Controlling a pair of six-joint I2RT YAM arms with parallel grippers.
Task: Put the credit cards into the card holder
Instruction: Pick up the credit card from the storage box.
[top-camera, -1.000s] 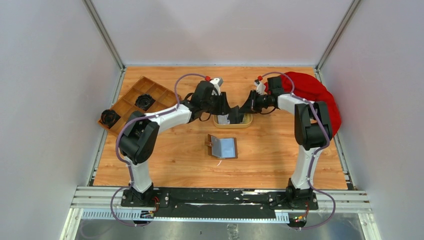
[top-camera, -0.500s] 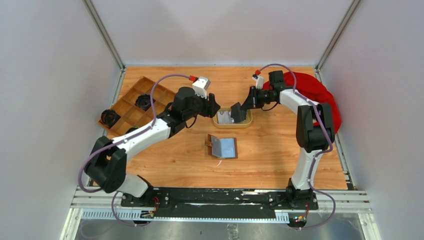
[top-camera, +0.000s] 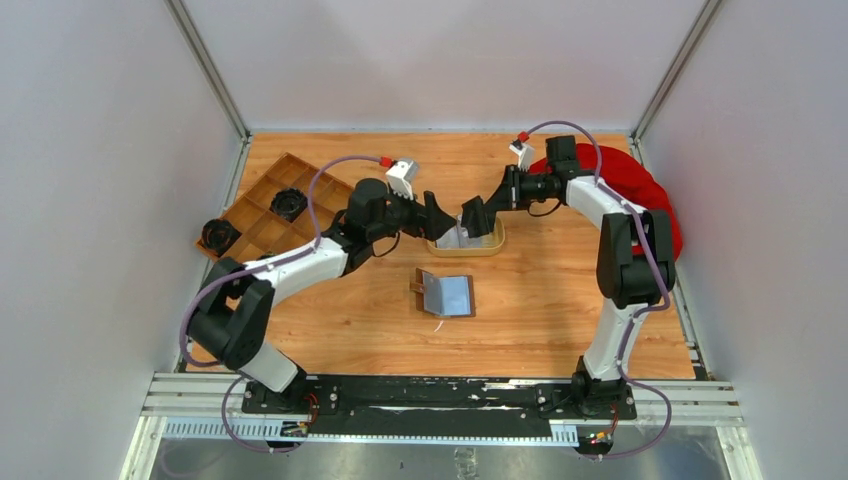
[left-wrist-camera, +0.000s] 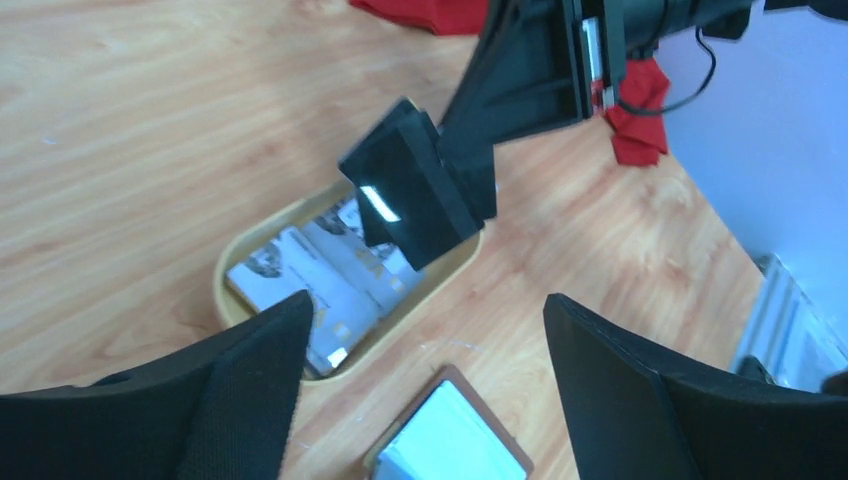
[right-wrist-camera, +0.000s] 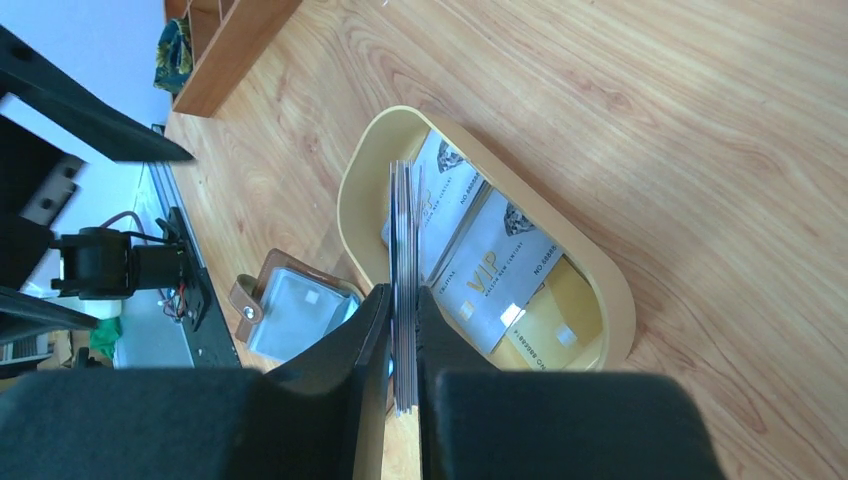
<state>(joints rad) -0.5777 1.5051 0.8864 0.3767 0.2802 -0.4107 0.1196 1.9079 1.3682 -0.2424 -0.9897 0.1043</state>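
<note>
right hand (right-wrist-camera: 403, 300) pinches a thin stack of flat credit cards (right-wrist-camera: 403, 220) on edge over the oval tan dish (right-wrist-camera: 358, 180); left hand (left-wrist-camera: 425, 305) gapes empty beside it. the brown leather card holder (top-camera: 447, 294) lies open nearer.

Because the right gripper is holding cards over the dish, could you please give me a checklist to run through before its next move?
1. Right gripper shut on the cards: ok.
2. Only one card in the grip: not ok; several layered edges seem to show.
3. Left gripper open and touching nothing: ok.
4. Card holder lying open, pocket side up: ok.
5. Table between the dish and the card holder free of other things: ok.
</note>
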